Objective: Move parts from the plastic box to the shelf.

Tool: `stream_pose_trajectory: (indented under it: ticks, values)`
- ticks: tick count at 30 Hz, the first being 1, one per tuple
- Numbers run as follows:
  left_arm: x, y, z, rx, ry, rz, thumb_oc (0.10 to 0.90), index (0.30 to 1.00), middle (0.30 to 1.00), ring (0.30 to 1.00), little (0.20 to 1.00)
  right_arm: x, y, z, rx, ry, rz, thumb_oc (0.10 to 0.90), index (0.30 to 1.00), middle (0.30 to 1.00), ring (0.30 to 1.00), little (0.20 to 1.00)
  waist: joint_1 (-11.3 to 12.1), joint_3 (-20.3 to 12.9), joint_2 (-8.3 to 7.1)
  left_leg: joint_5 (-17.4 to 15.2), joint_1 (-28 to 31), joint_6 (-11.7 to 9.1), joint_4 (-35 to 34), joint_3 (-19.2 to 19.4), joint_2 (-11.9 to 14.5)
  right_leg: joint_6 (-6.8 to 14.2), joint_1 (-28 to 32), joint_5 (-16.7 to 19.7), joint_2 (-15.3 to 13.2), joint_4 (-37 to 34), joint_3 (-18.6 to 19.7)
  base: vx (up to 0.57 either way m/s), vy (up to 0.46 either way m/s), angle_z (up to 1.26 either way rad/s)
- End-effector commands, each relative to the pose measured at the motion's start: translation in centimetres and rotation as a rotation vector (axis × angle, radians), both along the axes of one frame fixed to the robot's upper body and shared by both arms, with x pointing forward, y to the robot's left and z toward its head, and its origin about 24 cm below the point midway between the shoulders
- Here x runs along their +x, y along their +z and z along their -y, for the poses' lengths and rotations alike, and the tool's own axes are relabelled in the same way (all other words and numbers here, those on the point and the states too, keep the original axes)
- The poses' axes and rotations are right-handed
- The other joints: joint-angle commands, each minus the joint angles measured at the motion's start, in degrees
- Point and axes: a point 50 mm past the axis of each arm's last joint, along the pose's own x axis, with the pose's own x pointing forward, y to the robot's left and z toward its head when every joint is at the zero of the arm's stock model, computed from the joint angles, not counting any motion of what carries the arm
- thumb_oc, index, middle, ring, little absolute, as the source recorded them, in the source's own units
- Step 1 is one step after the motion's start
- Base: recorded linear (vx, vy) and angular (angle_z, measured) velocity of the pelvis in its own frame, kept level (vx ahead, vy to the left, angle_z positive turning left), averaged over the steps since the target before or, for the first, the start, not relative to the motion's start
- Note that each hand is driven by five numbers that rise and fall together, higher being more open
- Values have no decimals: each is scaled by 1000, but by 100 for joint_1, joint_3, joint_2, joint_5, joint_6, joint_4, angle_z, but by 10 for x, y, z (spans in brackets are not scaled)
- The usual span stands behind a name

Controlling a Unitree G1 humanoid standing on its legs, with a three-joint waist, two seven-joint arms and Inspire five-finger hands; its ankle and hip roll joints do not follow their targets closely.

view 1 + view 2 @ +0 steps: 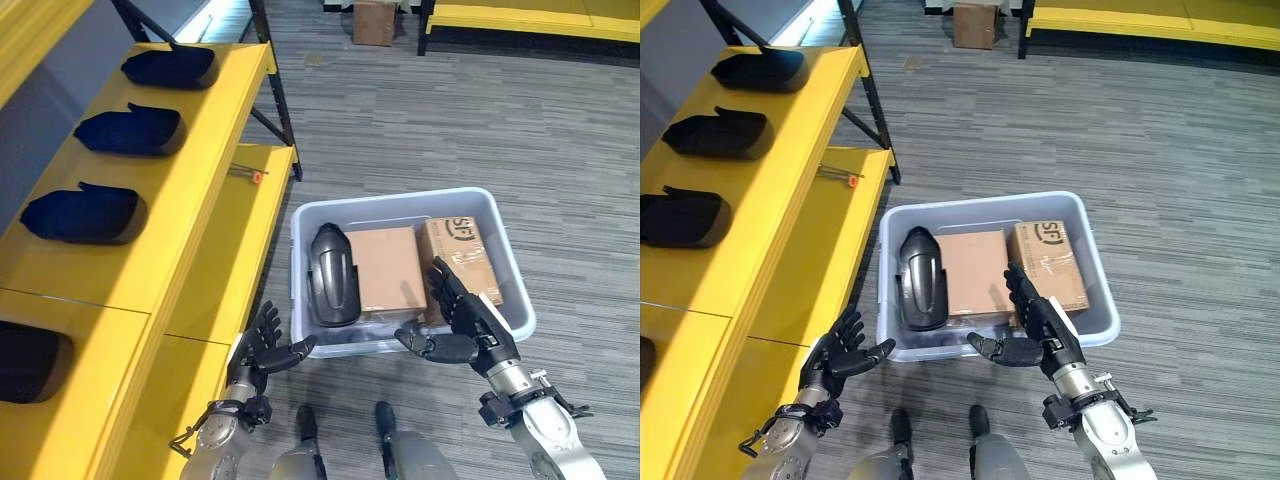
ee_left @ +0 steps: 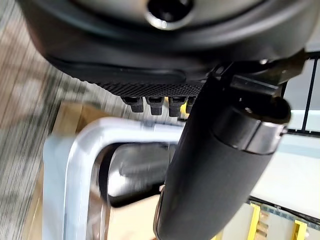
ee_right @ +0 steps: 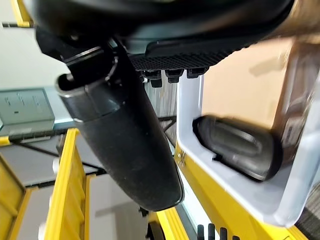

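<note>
The right hand (image 1: 468, 322) hovers over the near right part of the plastic box (image 1: 506, 262), fingers straight and spread, thumb held out to its left, gripping nothing. Directly beneath its fingers lies a taped cardboard carton (image 1: 458, 252) against the box's right wall; just to the left of the hand sits a plain cardboard box (image 1: 385, 268), and beyond that, farther left still, a black moulded part (image 1: 332, 274) lies lengthwise along the box's left side. The box rests on cardboard above the grey carpeted floor (image 1: 440, 120). The left hand (image 1: 262, 346) is held just outside the box's near left corner, apart from the rim, its fingers likewise spread and relaxed with the thumb pointing toward the box, empty. To the left of this hand stands the yellow shelf (image 1: 205, 190); on its upper level a row of black parts (image 1: 130, 131) like the one in the box lies spaced apart, and on the lower level, well ahead of the hand, lies a small tool with an orange tip (image 1: 247, 174). Far ahead on the floor stands another cardboard box (image 1: 374, 22).
</note>
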Motion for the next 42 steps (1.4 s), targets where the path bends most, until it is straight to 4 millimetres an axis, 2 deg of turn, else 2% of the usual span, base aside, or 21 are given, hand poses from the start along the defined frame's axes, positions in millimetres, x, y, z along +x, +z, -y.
stream_pose_trajectory:
  ticks: [1, 2, 8, 12, 18, 24, 30, 39, 42]
  values:
    - [10, 40, -20, 61, 14, 202, 900, 1000, 1000, 1000, 1000, 3, 51, -15, 30, 78, 282, 900, 1000, 1000, 1000, 1000, 6, -397, -518, -183, -421, -128, 583, -47, 406, 537, 505, 246, -719, -674, 104, 21, 80, -11]
    - [10, 41, -21, 62, 17, 206, 900, 1000, 1000, 1000, 1000, 3, 56, -13, 9, 74, 307, 900, 1000, 1000, 1000, 1000, 20, -393, -584, -214, -464, -104, 590, -38, 378, 580, 475, 303, -761, -717, 92, 15, 56, -3]
    - [10, 44, -24, 64, 16, 213, 900, 1000, 1000, 1000, 1000, 6, 71, -8, -92, 79, 377, 900, 1000, 1000, 1000, 1000, 78, -400, -709, -220, -563, -87, 575, -102, 348, 600, 452, 337, -818, -784, -28, 21, 23, 6]
    - [9, 47, -27, 66, 7, 218, 900, 1000, 1000, 1000, 1000, 13, 94, -6, -261, 107, 487, 900, 1000, 1000, 1000, 1000, 175, -387, -819, -213, -621, -97, 579, -190, 353, 614, 479, 335, -834, -819, -151, 18, -17, 15]
    - [9, 49, -28, 70, -16, 217, 900, 1000, 1000, 1000, 1000, 22, 106, -10, -392, 161, 535, 900, 1000, 1000, 1000, 1000, 296, -327, -883, -160, -688, -111, 530, -297, 352, 607, 455, 348, -827, -850, -259, 4, -20, 10]
    - [11, 52, -25, 71, -50, 225, 900, 1000, 1000, 1000, 1000, 31, 113, -10, -465, 175, 553, 900, 1000, 1000, 1000, 1000, 349, -201, -863, -100, -718, -132, 475, -361, 364, 589, 427, 334, -819, -850, -321, -9, -12, 10]
    - [14, 55, -21, 60, -55, 238, 900, 1000, 1000, 1000, 1000, 35, 113, -13, -463, 177, 556, 900, 1000, 1000, 1000, 1000, 359, -60, -837, -31, -760, -151, 421, -367, 392, 570, 332, 349, -797, -834, -322, -23, -8, -1]
    - [17, 59, -21, 77, -62, 259, 900, 1000, 1000, 1000, 1000, 19, 100, -14, -465, 217, 503, 900, 1000, 1000, 1000, 1000, 253, 131, -815, 46, -822, -170, 334, -346, 406, 565, 164, 377, -770, -814, -283, -4, 1, 0]
    - [19, 63, -22, 88, -54, 277, 900, 1000, 1000, 1000, 1000, 13, 89, -15, -453, 239, 454, 900, 1000, 1000, 1000, 1000, 201, 232, -824, 49, -854, -180, 333, -309, 420, 570, 61, 404, -755, -789, -243, 0, 0, 0]
